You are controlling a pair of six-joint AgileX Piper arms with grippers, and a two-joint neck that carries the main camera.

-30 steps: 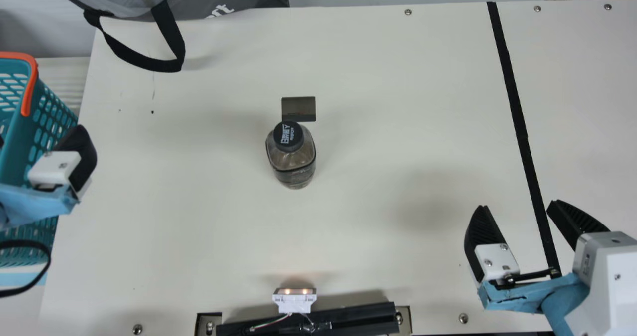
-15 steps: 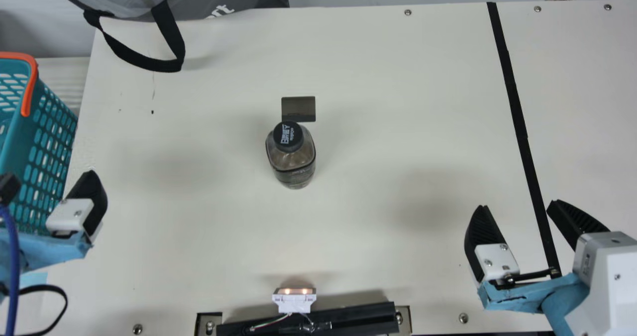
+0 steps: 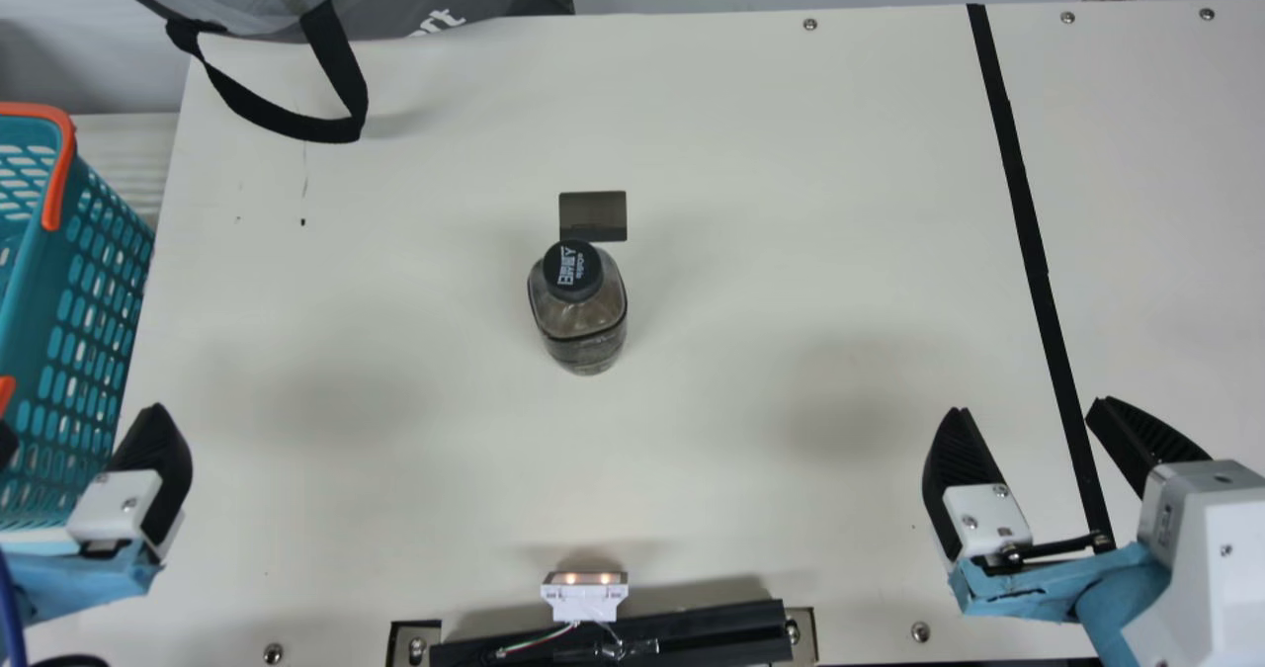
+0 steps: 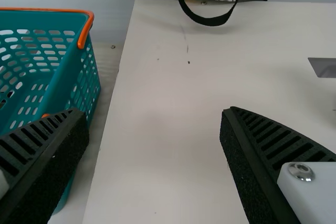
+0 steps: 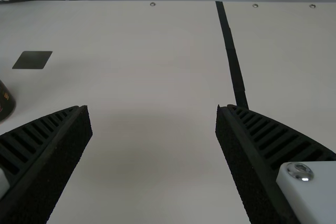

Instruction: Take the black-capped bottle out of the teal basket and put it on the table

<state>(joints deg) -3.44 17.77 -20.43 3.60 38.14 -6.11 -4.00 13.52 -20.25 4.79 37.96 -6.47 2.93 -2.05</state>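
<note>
Cream table (image 3: 741,153), bottle (image 3: 584,323) upright on it. Your left gripper (image 4: 153,110) and right gripper (image 5: 153,107) spread, empty. Ease the left home slowly, clear of the basket (image 3: 40,272).

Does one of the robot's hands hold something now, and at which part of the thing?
Nothing is held. The left hand and the right hand are both open, and the bottle stands on the table.

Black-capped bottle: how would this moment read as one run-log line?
bottle: upright on table, outside teal basket | left gripper: open, empty, near basket | right gripper: open, empty
</note>
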